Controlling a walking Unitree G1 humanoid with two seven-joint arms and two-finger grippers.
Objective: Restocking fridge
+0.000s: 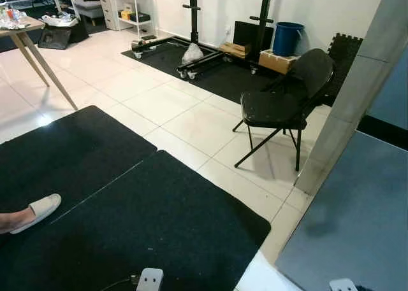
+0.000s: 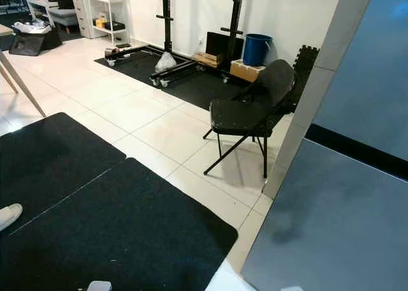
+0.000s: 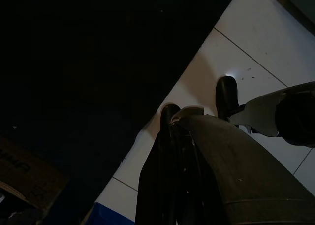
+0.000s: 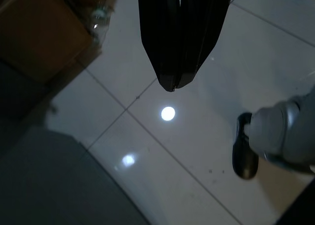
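Floor [image 1: 159,106]: glossy white square tiles with thin grey joints, across the middle of the head view.
Black mats [image 1: 127,221]: two matte, finely textured rectangular floor mats butted edge to edge, lower left.
Fridge [image 2: 338,221]: flat grey-blue matte panel with a black band across it, filling the right edge and lower right; a pale grey upright edge runs along its left side.
Squat rack [image 1: 194,23]: black steel uprights on a dark mat against the white wall, top centre.
Folding chair [image 1: 284,106]: black, padded seat and curved back, thin metal legs, on tile right of centre, just beside the fridge edge.
Wooden table [image 1: 29,49]: light top, splayed legs, upper left.
Blue bucket [image 1: 287,38]: round plastic, top right of centre, beside a cardboard box [image 1: 275,60].
White slipper [image 1: 38,211]: on a person's foot, left edge, resting on the mat.
Left gripper [image 3: 170,151]: dark, hanging over tile and mat; cannot tell how its fingers stand.
Right gripper [image 4: 176,82]: black fingers pressed together, empty, over tile.
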